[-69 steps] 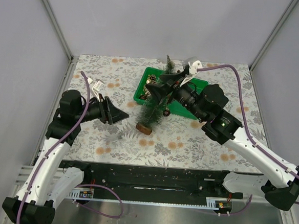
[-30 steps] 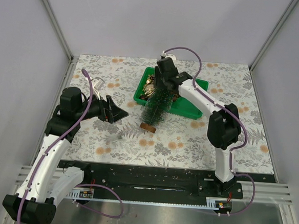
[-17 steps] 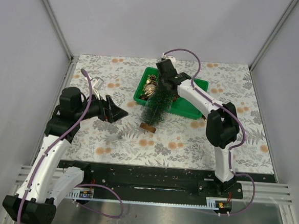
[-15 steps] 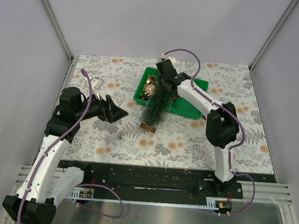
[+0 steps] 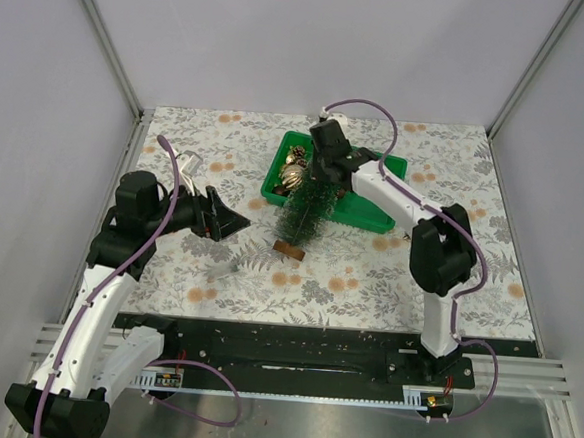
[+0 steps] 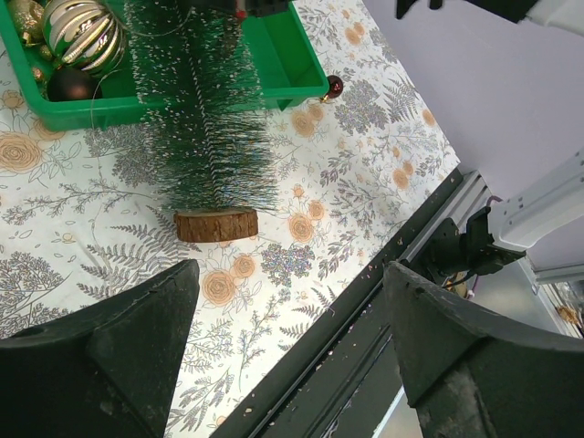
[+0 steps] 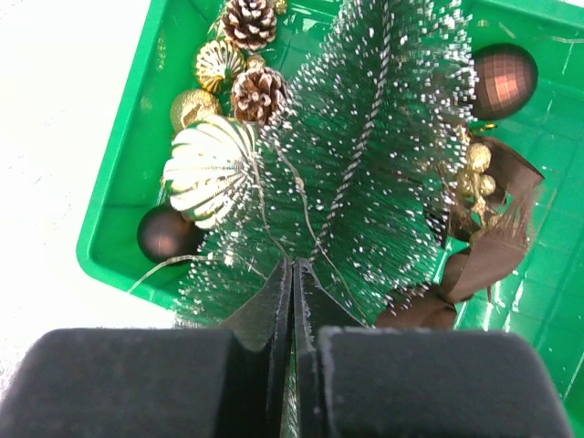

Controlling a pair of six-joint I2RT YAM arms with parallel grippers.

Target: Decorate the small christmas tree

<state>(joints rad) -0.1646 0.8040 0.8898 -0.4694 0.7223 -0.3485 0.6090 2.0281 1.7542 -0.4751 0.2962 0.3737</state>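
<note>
Your left end effector (image 6: 287,283) gapes empty near the surface's left edge, while mid-surface the small christmas tree (image 5: 306,205) lies across the green tray (image 7: 109,210) of baubles (image 7: 205,172) and pinecones (image 7: 248,23), with your right end effector (image 7: 292,274) pinched shut at its upper bristles.

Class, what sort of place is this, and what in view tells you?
Probably a robotics lab test booth: a left arm and right arm bolted to a rail, plain walls on aluminium framing, and a staged floral tabletop with a green tray of ornaments.
</note>
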